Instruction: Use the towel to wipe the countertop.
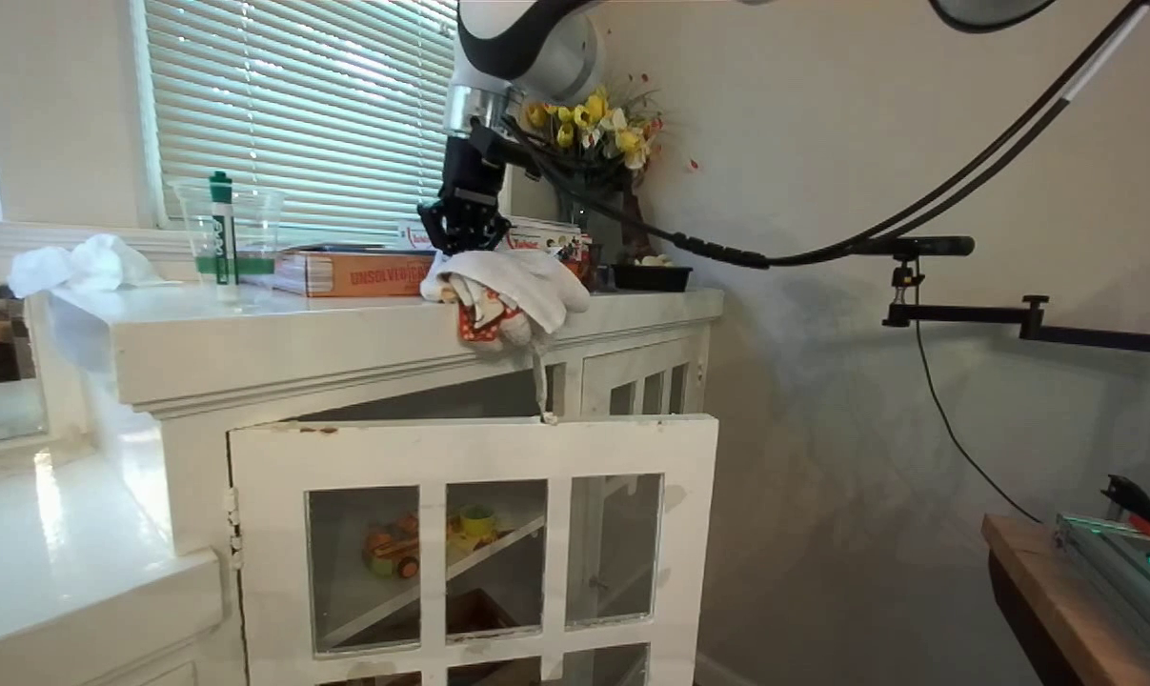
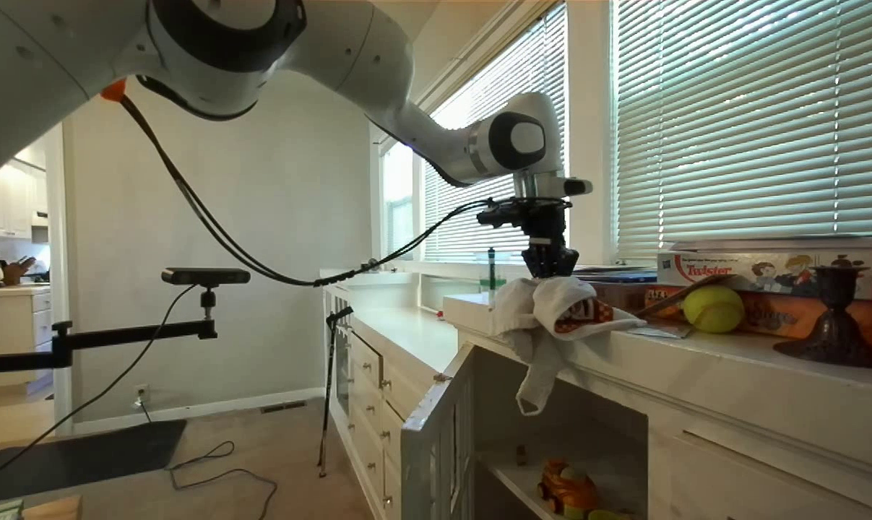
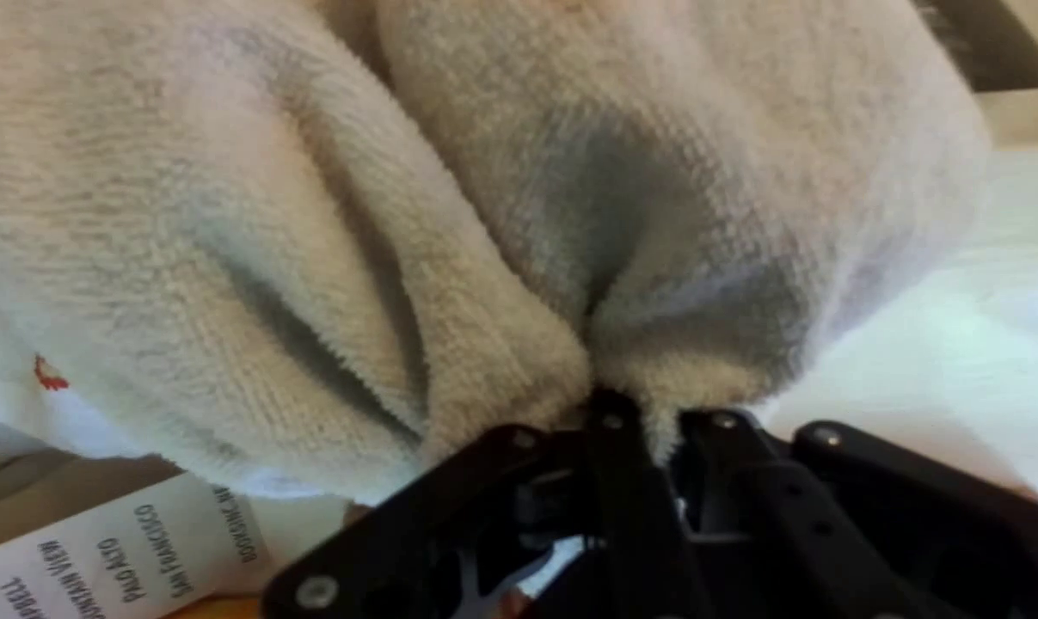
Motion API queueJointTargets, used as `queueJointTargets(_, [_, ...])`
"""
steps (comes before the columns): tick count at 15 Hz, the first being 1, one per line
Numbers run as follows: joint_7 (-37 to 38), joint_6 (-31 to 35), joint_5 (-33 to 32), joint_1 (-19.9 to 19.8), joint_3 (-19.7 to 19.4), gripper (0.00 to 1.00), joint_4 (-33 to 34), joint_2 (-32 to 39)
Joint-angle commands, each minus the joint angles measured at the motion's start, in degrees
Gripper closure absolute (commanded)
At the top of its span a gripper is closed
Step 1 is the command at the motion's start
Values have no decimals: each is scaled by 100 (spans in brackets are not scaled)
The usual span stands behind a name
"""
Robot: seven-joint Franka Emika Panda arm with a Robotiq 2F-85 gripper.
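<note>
Pinching towel (image 1: 527, 276), black hand (image 3: 663, 424), print (image 2: 587, 313) partly hidden

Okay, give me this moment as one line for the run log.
gripper: shut on towel | towel: bunched, hanging over front edge of countertop | cabinet door: open | wiping motion: cannot tell

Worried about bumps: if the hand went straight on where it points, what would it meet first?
The hand points down: first, the towel it grips, then probably the countertop, though depth is unclear.
</note>
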Motion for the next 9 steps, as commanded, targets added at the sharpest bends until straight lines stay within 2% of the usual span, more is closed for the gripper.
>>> queueJointTargets(1, [404,-10,105,-215,-242,97,-90,7])
queueJointTargets(5, [731,-12,112,-454,-457,97,-111,-20])
queueJointTargets(9, [564,-44,102,-353,-286,97,59,67])
